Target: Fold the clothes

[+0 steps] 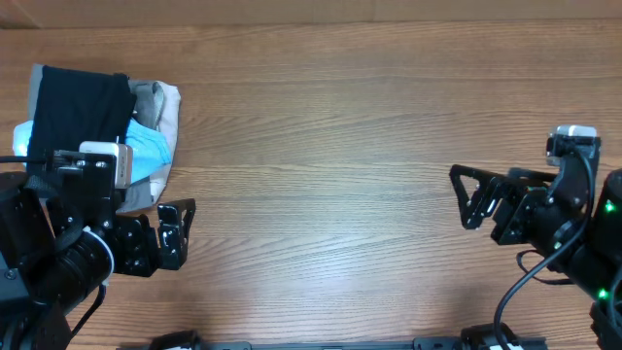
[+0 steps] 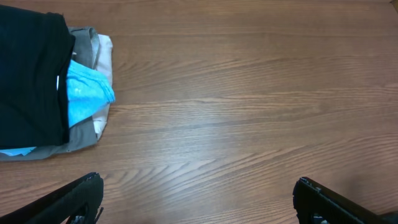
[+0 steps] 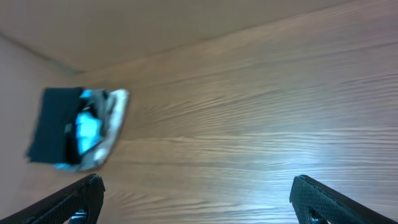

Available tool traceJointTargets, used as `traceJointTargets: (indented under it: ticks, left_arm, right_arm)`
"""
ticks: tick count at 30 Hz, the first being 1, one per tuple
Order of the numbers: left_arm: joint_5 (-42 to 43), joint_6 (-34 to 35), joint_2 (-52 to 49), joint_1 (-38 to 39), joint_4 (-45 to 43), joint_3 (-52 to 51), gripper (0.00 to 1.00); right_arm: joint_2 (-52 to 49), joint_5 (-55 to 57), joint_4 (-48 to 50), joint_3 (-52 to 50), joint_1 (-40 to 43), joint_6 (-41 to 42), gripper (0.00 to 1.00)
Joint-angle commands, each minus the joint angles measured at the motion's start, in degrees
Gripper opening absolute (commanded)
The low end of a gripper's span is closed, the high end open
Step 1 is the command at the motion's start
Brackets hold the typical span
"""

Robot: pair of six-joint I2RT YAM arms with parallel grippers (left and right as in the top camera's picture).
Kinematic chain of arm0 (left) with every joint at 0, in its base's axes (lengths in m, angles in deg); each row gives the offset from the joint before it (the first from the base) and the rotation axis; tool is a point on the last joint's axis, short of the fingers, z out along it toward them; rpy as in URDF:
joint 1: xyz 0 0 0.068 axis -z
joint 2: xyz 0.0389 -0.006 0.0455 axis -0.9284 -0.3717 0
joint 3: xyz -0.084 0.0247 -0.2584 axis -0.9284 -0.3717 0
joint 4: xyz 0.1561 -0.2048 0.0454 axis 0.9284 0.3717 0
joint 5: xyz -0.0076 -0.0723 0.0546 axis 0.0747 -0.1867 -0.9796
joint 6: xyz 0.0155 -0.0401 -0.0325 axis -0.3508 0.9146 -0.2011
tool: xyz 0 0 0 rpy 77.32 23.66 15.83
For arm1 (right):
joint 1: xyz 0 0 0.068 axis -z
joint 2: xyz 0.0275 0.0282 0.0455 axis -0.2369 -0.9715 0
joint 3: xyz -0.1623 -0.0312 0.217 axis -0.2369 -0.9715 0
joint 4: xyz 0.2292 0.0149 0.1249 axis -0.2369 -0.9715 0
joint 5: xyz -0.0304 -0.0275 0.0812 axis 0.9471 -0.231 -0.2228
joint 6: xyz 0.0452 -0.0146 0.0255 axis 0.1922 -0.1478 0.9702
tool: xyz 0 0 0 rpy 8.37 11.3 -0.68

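Note:
The black T-shirt (image 1: 78,112) lies folded on top of a pile at the far left of the table. It also shows in the left wrist view (image 2: 31,81) and, blurred, in the right wrist view (image 3: 56,124). A small white tag shows at its edge. My left gripper (image 1: 177,233) is open and empty, just right of and in front of the pile; its fingers span bare wood (image 2: 198,199). My right gripper (image 1: 468,197) is open and empty at the right side, far from the pile, over bare wood (image 3: 198,199).
Under the black T-shirt lie a light blue garment (image 1: 146,148) and grey folded garments (image 1: 160,107); they show too in the left wrist view, light blue (image 2: 87,93) over grey (image 2: 93,127). The wooden table (image 1: 330,146) stretches between the arms.

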Motion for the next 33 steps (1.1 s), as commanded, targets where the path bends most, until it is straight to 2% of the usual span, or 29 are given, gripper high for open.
traceJointTargets:
  ticks: [1,6,13,17,24,33]
  left_arm:
    - [1.05,0.55,0.09,0.24,-0.2,0.46,1.0]
    - [1.05,0.55,0.09,0.24,-0.2,0.46,1.0]
    - [1.05,0.55,0.09,0.24,-0.2,0.46,1.0]
    - [1.05,0.55,0.09,0.24,-0.2,0.46,1.0]
    - [1.05,0.55,0.09,0.24,-0.2,0.46,1.0]
    - [1.07,0.55,0.09,0.24,-0.2,0.46,1.0]
  right_arm:
    - [0.24,6.71,0.37,0.44,0.09,-6.38,1.0]
    - [4.2,7.37,11.76,-6.36,0.15,-17.51,1.0]
    - [19.37,6.82,32.48,-34.47,0.31,-17.4,1.0]
    - [27.63,6.69,34.82,-47.19,0.31,-17.4,1.0]
    - [42.62,7.56,37.62,-62.58,0.35,-17.4,1.0]
    - [51.23,5.14,47.91,-77.85,0.35,-17.16,1.0]
